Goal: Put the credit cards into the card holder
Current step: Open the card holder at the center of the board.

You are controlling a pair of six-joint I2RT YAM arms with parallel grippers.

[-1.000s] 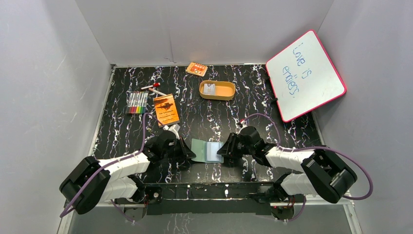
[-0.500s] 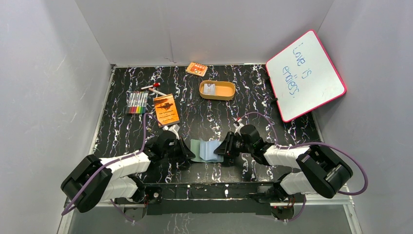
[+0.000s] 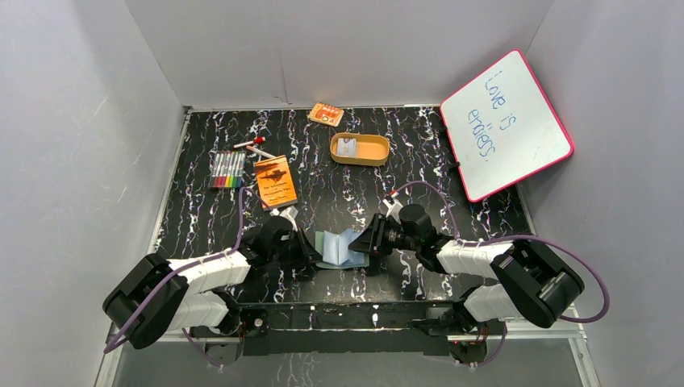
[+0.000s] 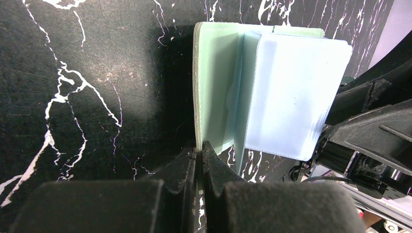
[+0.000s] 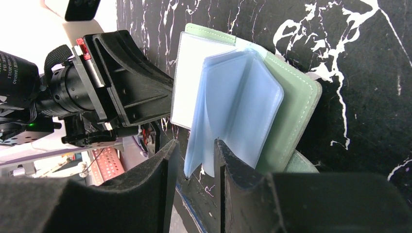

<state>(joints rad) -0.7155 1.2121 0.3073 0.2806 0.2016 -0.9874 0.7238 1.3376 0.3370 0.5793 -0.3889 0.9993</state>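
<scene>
Your left end effector point(image 4: 199, 150) is pinched shut on the edge of the card holder point(image 4: 216, 87)'s green cover, pinning it flat at the middle of the worktop point(image 3: 363, 201)'s near edge. Opposite, your right end effector point(image 5: 194, 151) stands with its jaws apart, straddling the clear pockets point(image 5: 238, 107), which fan up from the open cover; no firm pinch on them shows. One pocket looks pale and opaque, perhaps loaded, though you cannot tell for certain. A pale credit card point(image 3: 347, 147) appears to lie in the tan tray point(image 3: 377, 150), well apart, toward the far edge. The step in hand seems to be spreading the pockets ready for loading. Next, you likely need to close the right jaws on the leaves, then open the left grip and let the cover go.
</scene>
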